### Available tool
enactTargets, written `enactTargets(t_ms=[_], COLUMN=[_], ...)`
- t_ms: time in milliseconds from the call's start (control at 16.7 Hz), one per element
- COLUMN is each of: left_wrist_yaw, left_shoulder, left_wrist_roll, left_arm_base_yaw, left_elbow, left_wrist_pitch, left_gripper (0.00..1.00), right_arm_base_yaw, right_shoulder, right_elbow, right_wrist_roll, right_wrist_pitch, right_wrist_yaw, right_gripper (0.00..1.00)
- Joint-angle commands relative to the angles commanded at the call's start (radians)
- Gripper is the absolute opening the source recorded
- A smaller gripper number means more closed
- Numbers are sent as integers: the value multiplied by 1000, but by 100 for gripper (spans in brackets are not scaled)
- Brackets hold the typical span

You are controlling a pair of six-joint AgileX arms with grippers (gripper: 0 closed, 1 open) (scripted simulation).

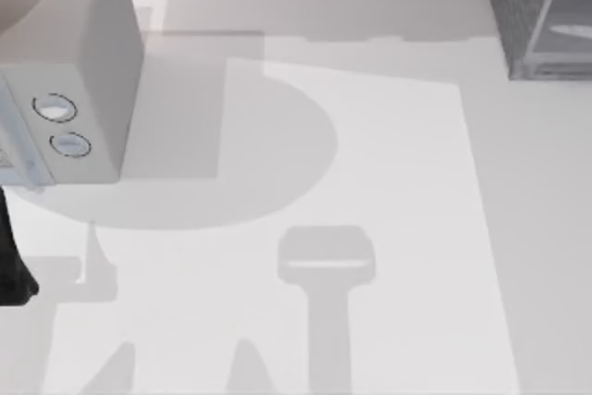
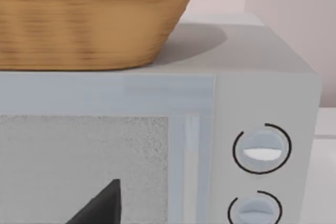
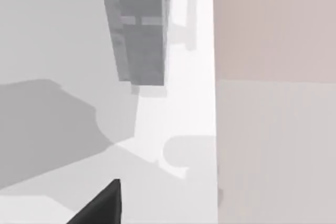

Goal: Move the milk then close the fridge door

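Left arm (image 1: 14,270) sitting at table's (image 1: 388,228) left edge; speckled cabinet (image 1: 532,6) occupying far-right corner; both grippers' openings: cannot tell; no legible writing.

Dialled box (image 1: 69,62) far left on table (image 1: 388,228), cabinet (image 1: 541,11) far right

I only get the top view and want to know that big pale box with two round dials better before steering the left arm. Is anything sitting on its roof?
Observer: Yes, a tan woven basket rests on the pale box, seen by the left wrist camera.
Operator: And its front?
Observer: A speckled grey window panel sits beside the two round dials.
Operator: Anything from the right wrist?
Observer: The dark grey speckled cabinet has a paler horizontal band across its side.
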Motion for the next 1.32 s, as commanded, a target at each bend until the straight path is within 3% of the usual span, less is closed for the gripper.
enactTargets(t_ms=[360, 600, 900, 1320], left_wrist_yaw=[0, 0, 0, 0], left_shoulder=[0, 0, 0, 0], left_wrist_roll=[0, 0, 0, 0], left_arm_base_yaw=[0, 0, 0, 0], left_elbow=[0, 0, 0, 0], left_wrist_pitch=[0, 0, 0, 0], left_gripper=[100, 100, 100, 100], right_arm_base_yaw=[1, 85, 320, 674], right_shoulder=[2, 16, 30, 30], right_elbow=[-3, 0, 5, -3], right_wrist_roll=[-1, 106, 426, 1017], right_wrist_pitch=[1, 90, 360, 839], right_wrist_yaw=[0, 8, 48, 130], right_gripper=[100, 100, 100, 100])
